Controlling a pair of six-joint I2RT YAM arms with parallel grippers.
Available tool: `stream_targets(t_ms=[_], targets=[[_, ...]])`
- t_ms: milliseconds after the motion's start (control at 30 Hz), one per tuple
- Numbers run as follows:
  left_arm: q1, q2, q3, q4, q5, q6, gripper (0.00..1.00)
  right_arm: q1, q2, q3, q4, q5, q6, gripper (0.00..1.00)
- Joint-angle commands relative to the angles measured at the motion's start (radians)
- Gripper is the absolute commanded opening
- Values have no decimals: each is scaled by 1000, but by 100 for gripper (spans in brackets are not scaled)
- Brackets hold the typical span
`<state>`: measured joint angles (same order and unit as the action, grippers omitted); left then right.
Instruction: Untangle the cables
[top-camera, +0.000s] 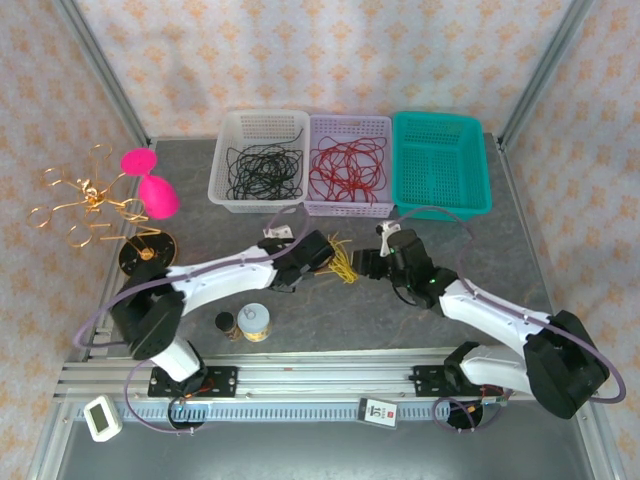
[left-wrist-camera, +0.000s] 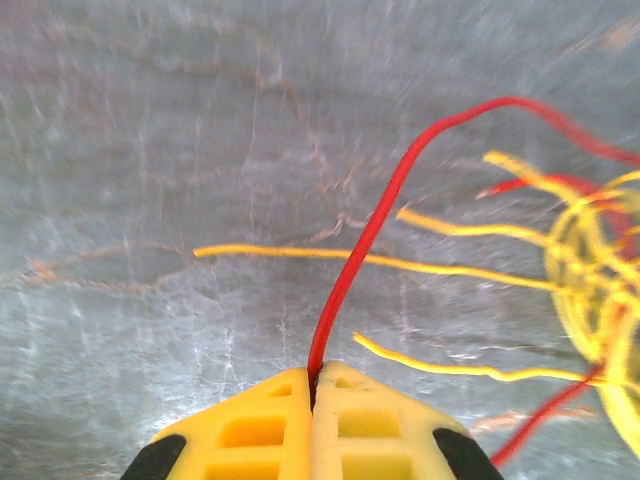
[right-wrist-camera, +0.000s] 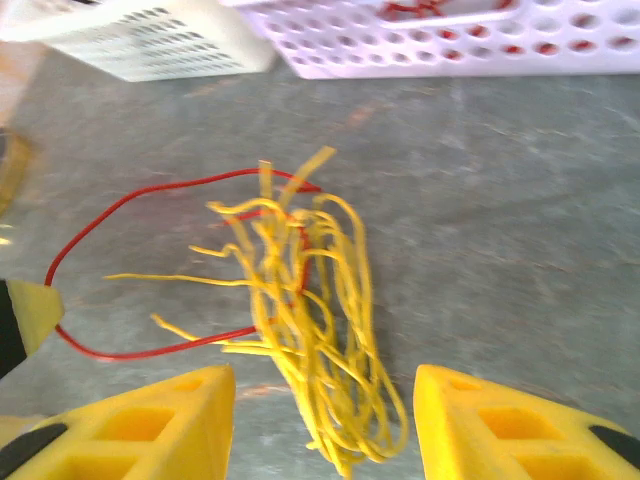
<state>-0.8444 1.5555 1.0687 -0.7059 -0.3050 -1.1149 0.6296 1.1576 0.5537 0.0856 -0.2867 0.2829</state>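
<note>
The cables (top-camera: 343, 262) lie mid-table as a small yellow bundle with a red strand running through it. In the left wrist view my left gripper (left-wrist-camera: 313, 385) is shut on the red cable (left-wrist-camera: 370, 235), which arcs up and right toward the yellow bundle (left-wrist-camera: 590, 270). From above, the left gripper (top-camera: 322, 250) sits just left of the bundle and the right gripper (top-camera: 365, 262) just right of it. In the right wrist view my right gripper (right-wrist-camera: 320, 380) stands open, its fingers on either side of the near end of the yellow bundle (right-wrist-camera: 310, 300), apart from it. The red cable (right-wrist-camera: 150, 195) loops out to the left.
Three baskets line the back: a white one (top-camera: 228, 200) with black cables, a lilac one (top-camera: 350, 208) with red cables, and a teal one (top-camera: 442, 208). A gold wire ornament (top-camera: 85, 200) and a pink piece (top-camera: 150, 180) stand at the left. A small jar (top-camera: 227, 325) and a tin (top-camera: 254, 322) sit near the front.
</note>
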Motion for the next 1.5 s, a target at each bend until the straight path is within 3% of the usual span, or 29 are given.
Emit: stream_targets(t_ms=[0,233,433,600,767,933,1100,1167,1267,1467], targets=[[-10,-106,-27,-52,-134,77,0,48,19,69,6,-74,-54,55],[-13,-289,-15,48,-225,212,0,86,214,135,60,-88,-62,62],[-17,-371,-19,224,-193,382,0,136,328,244,74,-122,-48,64],[-21,-390,-1,312,-160,452,0,140,293,228,123,-184,-22,65],[-27,-382,0,400,-106,498,0,140,188,131,198,-219,-117,71],[-36,-357,41,429,-82,518,0,140,205,73,318,-141,-202,74],[-54,-327,77,407,-57,521,0,100,332,125,388,-27,-246,73],[-64,-325,85,408,-51,523,0,69,406,164,393,-45,-215,68],[-74,-328,101,411,-56,523,0,55,521,225,360,-109,-189,52],[-87,-350,133,467,-44,591,0,51,616,180,404,-95,-116,30]])
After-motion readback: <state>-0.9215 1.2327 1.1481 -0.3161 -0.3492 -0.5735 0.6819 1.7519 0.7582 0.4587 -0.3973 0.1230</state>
